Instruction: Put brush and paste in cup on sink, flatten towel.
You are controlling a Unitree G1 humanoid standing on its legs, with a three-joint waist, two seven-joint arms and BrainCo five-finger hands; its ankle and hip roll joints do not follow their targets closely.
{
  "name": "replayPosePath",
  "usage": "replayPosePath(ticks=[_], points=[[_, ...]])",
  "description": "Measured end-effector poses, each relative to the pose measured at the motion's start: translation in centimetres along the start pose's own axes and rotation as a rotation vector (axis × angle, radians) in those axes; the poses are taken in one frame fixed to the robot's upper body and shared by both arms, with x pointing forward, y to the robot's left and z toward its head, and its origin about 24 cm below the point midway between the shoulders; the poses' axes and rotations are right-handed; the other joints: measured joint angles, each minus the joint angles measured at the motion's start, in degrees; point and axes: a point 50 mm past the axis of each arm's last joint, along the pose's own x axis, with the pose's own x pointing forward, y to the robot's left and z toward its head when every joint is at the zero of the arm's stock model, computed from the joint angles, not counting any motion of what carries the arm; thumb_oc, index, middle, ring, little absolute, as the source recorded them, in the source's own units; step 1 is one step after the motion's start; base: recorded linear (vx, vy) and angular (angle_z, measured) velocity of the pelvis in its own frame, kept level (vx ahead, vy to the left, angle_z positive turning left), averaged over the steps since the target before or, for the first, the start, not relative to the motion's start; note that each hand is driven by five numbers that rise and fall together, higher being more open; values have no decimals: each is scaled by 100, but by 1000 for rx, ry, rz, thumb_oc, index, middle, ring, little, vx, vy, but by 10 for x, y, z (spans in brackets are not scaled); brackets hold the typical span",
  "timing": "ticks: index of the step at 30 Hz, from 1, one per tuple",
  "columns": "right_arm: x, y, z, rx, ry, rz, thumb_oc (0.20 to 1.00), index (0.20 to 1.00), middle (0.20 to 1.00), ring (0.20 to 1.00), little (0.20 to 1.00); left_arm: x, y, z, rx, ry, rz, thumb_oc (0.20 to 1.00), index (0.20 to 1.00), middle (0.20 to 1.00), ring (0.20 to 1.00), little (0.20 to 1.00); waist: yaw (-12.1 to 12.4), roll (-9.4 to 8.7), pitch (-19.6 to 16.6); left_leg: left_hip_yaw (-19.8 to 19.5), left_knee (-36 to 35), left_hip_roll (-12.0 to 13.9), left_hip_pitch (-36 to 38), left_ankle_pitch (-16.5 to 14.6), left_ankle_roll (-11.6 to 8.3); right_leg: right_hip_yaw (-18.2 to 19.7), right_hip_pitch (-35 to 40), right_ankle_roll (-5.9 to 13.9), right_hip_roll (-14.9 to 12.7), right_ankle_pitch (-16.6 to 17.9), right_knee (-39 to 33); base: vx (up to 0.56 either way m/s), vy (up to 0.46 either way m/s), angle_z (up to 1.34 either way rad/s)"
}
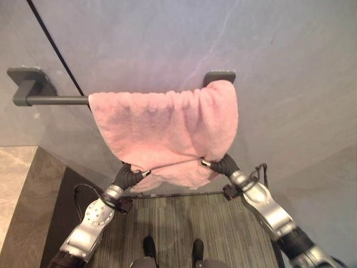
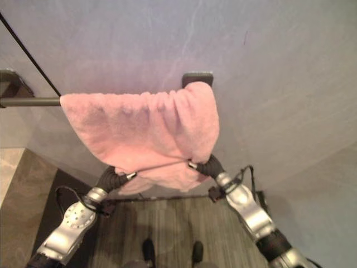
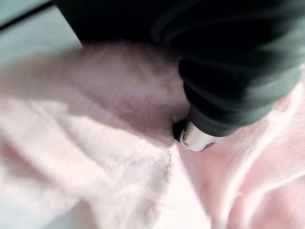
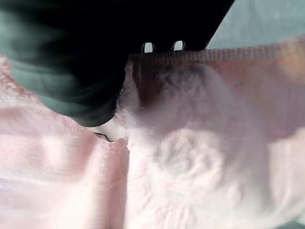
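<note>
- Grey marbled wall [image 1: 290,50] fills what lies ahead of me, with striped flooring [image 1: 184,223] below and a beige stone edge [image 1: 14,178] at far left.
- Furthest left, a dark towel rail [image 1: 56,100] runs out from its wall bracket [image 1: 25,84]; a second bracket [image 1: 220,75] sits just above the far end of the cloth.
- Next comes my left hand [image 1: 133,176], its ribbed cover pushed up under the lower left edge of the pink towel [image 1: 162,125]. My fingers are closing on the cloth.
- That towel, the task's thing in reach, hangs over the rail, bunched toward the right end, with wrinkles along the top and an uneven lower hem.
- Then my right hand [image 1: 223,164] meets the lower right edge of the towel, fingers likewise closing on the cloth.
- I judge the flattening step is in hand, both hands at the hem.
- My next move, I think, calls for drawing the two lower corners apart and sliding the cloth leftward along the rail so the folds spread out.
- No writing or label can be read anywhere.
</note>
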Motion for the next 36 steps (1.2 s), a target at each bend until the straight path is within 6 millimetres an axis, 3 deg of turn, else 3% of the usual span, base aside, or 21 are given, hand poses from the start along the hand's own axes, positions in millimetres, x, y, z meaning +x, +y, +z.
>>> replayPosePath(ticks=[2, 5, 10, 15, 19, 21, 24, 26, 27, 28, 29, 32, 34, 35, 36], points=[[-3, 10, 15, 87, -85, 15, 200, 200, 200, 200, 200, -2, 6, 18, -27, -88, 116, 200, 200, 200, 200, 200, -1, -4, -1, -6, -24, 2, 47, -34, -23, -6, 47, -6, -1, -30, -4, 0, 0, 0], [7, 14, 28, 94, -167, 38, 200, 200, 200, 200, 200, 0, 11, 36, 56, -196, 213, 200, 200, 200, 200, 200, 76, -2, -7, -66, -16, 0, 28, -47, -45, -79, 65, -14, 0, -31, -1, -4, -21, 10], [31, 26, 48, 98, -272, 79, 200, 200, 200, 200, 200, 4, 15, 43, 73, -248, 344, 200, 200, 200, 200, 200, 306, -21, -22, -165, 2, -8, 36, -27, -30, -203, 135, -21, 0, -42, 0, -20, -14, 13], [52, 50, 47, 141, -277, 152, 200, 200, 200, 200, 200, 8, 22, 50, 122, -298, 424, 200, 200, 200, 200, 200, 508, -46, -43, -313, 4, -24, -31, 6, -49, -317, 132, -27, -10, -47, 1, -31, -5, 11], [54, 52, 49, 150, -289, 140, 200, 200, 200, 200, 200, 4, 32, 50, 144, -303, 502, 200, 200, 200, 200, 200, 664, -47, -45, -318, 4, -45, -32, 7, -50, -320, 134, -24, -33, -50, 0, -4, 1, 3], [55, 51, 42, 142, -262, 127, 200, 200, 200, 200, 200, 4, 32, 40, 146, -260, 504, 200, 200, 200, 200, 200, 673, -36, -55, -321, 4, -63, -29, 7, -50, -323, 143, -23, -52, -50, 1, 0, 0, 0], [53, 46, 18, 109, -158, 88, 200, 200, 200, 200, 200, 1, 23, 0, 144, -73, 447, 200, 200, 200, 200, 200, 631, 17, -103, -325, 3, -84, -28, 7, -51, -325, 145, -19, -68, -48, 0, 0, 0, 0], [39, 35, -6, 44, -34, 20, 200, 200, 200, 200, 200, -10, 5, -30, 130, 99, 335, 200, 200, 200, 200, 200, 578, 31, -103, -321, 3, -85, -40, 11, -46, -337, 135, -16, -72, -46, 0, 5, 37, 1], [39, 35, -6, 44, -34, 20, 200, 200, 200, 200, 200, -10, 5, -30, 130, 99, 335, 200, 200, 200, 200, 200, 578, 31, -103, -321, 3, -85, -40, 11, -46, -337, 135, -16, -72, -46, 0, 13, 30, -1], [18, 35, -26, 75, 57, -41, 200, 200, 200, 200, 200, -20, -11, -43, 94, 180, 253, 200, 200, 200, 200, 200, 470, 52, -95, -318, 3, -87, -34, 10, -46, -331, 135, -15, -73, -49, 0, 0, 0, 0], [15, 35, -29, 77, 72, -44, 200, 200, 200, 200, 200, -21, -14, -45, 87, 193, 242, 200, 200, 200, 200, 200, 455, 57, -92, -320, 2, -87, -34, 10, -46, -330, 134, -15, -73, -49, 0, 19, 16, -4], [2, 43, -68, 107, 246, -61, 200, 200, 200, 200, 200, -39, -38, -91, 53, 427, 156, 200, 200, 200, 200, 200, 196, 163, -134, -260, 1, -71, 97, 6, -26, -288, 239, -7, -70, -57, 0, -2, 9, -11], [1, 49, -84, 134, 312, -72, 1000, 1000, 1000, 1000, 1000, -31, -46, -92, 20, 426, 166, 200, 200, 200, 200, 200, 209, 214, -176, -239, 1, -53, 107, 3, -22, -279, 240, -11, -53, -60, -1, 6, 0, -5], [7, 50, -86, 105, 322, -56, 1000, 1000, 1000, 1000, 1000, -31, -46, -94, 24, 440, 162, 235, 235, 235, 235, 235, 206, 239, -204, -222, 1, -50, 127, 3, -23, -269, 245, -10, -48, -59, -1, 13, -7, -9], [12, 49, -87, 67, 328, -41, 1000, 1000, 1000, 1000, 1000, -31, -45, -96, 29, 456, 162, 548, 548, 548, 548, 548, 223, 274, -239, -173, -2, -45, 146, 0, -24, -244, 253, -11, -49, -59, -4, 19, -11, -11]])
